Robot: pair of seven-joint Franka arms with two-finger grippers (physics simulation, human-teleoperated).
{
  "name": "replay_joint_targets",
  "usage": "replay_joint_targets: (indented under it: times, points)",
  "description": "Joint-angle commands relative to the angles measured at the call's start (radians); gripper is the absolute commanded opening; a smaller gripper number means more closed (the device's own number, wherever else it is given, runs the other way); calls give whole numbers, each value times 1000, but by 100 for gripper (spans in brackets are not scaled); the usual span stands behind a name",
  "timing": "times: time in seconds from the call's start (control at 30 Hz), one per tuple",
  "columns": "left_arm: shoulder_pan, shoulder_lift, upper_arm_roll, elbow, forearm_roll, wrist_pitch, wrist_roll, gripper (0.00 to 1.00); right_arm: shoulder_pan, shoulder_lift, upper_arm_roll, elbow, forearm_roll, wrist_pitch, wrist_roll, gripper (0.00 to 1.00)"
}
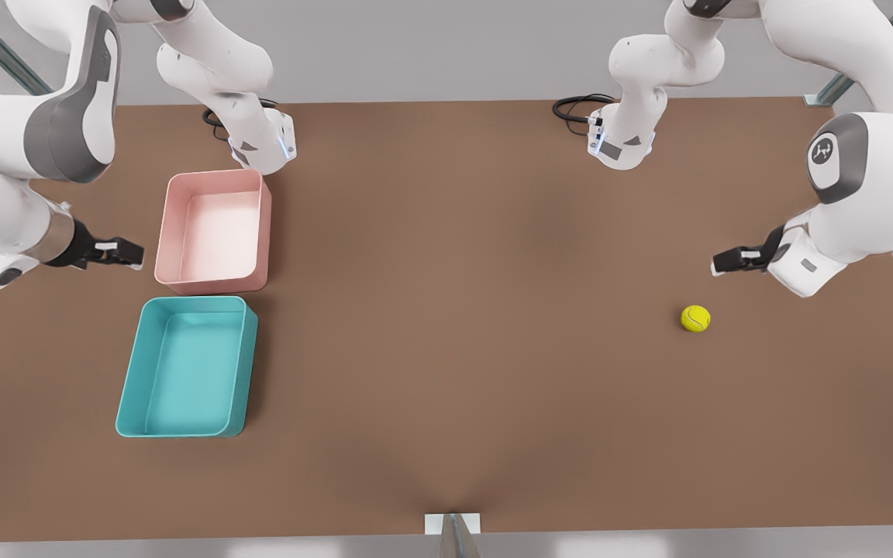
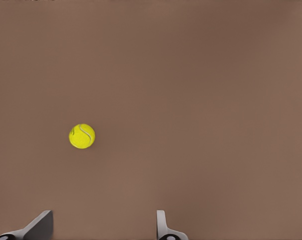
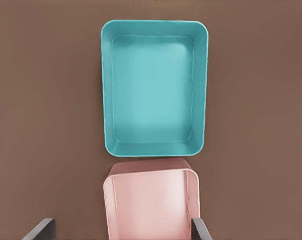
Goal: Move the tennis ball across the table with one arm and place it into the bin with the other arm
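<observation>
Fingers on your left gripper [image 1: 718,263] stand wide apart with nothing between them; you see it at the right of the front view, hanging above the table [image 1: 462,325] just up and to the right of the tennis ball [image 1: 695,318]. In the left wrist view the ball [image 2: 82,136] lies on bare brown table, apart from both fingertips [image 2: 163,225] at the lower edge of the frame. Your right gripper [image 1: 135,253] sits at the left of the front view, just left of the pink tray [image 1: 214,231], and its fingers are also spread wide and empty. The right wrist view looks down on both trays, the pink one [image 3: 152,205] between the fingertips [image 3: 43,229] and the bin [image 3: 155,87] above it in the frame. In the front view the bin [image 1: 187,366] rests lower left, just below the pink tray and nearly touching it, well apart from the ball across the table.
</observation>
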Motion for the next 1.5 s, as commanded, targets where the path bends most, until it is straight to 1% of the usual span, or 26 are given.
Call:
replay_joint_targets:
  times: [0.0,0.03,0.07,0.1,0.13,0.17,0.2,0.23,0.27,0.3,0.33,0.43,0.47,0.5,0.57,0.6,0.63,0.73,0.87,0.9,1.0,1.07,1.1,1.23,1.33,1.47]
  points:
    - [0,-1,0,0,-1,42,-24,100,1,-3,1,-5,-7,59,74,100]
    - [0,-1,0,-1,-1,42,-24,100,1,0,0,-5,-7,59,74,100]
    - [0,0,0,-4,1,45,-23,98,2,8,1,-5,-4,53,75,100]
    - [3,19,2,-19,5,54,-15,80,14,26,0,-3,-7,43,74,100]
    - [40,48,3,-95,10,186,45,49,19,67,0,8,-7,45,77,100]
    - [61,66,5,-165,11,300,250,27,19,74,0,8,-9,45,77,100]
    - [87,79,23,-214,11,346,358,21,21,81,0,9,-9,48,78,100]
    - [100,105,28,-227,25,363,431,21,21,92,0,14,-10,54,78,100]
    - [130,114,28,-262,105,429,782,21,17,100,-4,18,-9,60,77,100]
    - [155,143,28,-262,107,436,1016,21,16,110,-8,40,-9,69,77,100]
    - [164,148,28,-265,111,441,1069,21,27,115,-4,48,-42,76,77,100]
    - [187,151,28,-398,203,654,1713,21,17,113,-7,48,-30,99,63,100]
    - [209,172,28,-411,203,685,1864,21,17,113,-7,46,-29,99,63,100]
    - [215,189,28,-438,202,737,1950,21,19,113,-7,44,-29,97,63,100]
    - [238,241,20,-437,202,749,2011,21,19,115,-5,41,-29,97,63,100]
    - [302,260,-19,-437,200,806,2151,21,19,115,-5,41,-29,97,63,100]
    - [321,263,-43,-449,205,831,2206,21,19,116,-5,41,-29,97,63,100]
    - [321,263,-46,-466,240,832,2370,21,19,115,-5,37,-26,96,58,100]
    - [330,264,-46,-501,268,828,2367,21,21,118,-5,37,-27,96,57,100]
    - [334,264,-46,-504,268,831,2283,21,21,118,-5,37,-27,96,57,100]
    - [334,267,-46,-515,399,817,2136,21,24,120,-5,35,-27,94,55,100]
    - [333,266,-46,-555,511,814,1970,21,25,120,-5,35,-27,94,57,100]
    - [334,264,-46,-562,522,817,1932,21,25,120,-5,34,-27,94,57,100]
    - [342,269,-46,-570,519,829,1910,21,25,121,-5,34,-26,92,55,100]
    - [344,301,-46,-572,515,907,1849,21,27,121,-5,34,-27,91,57,100]
    - [342,303,-46,-572,413,906,1827,21,27,121,-4,34,-27,91,57,100]
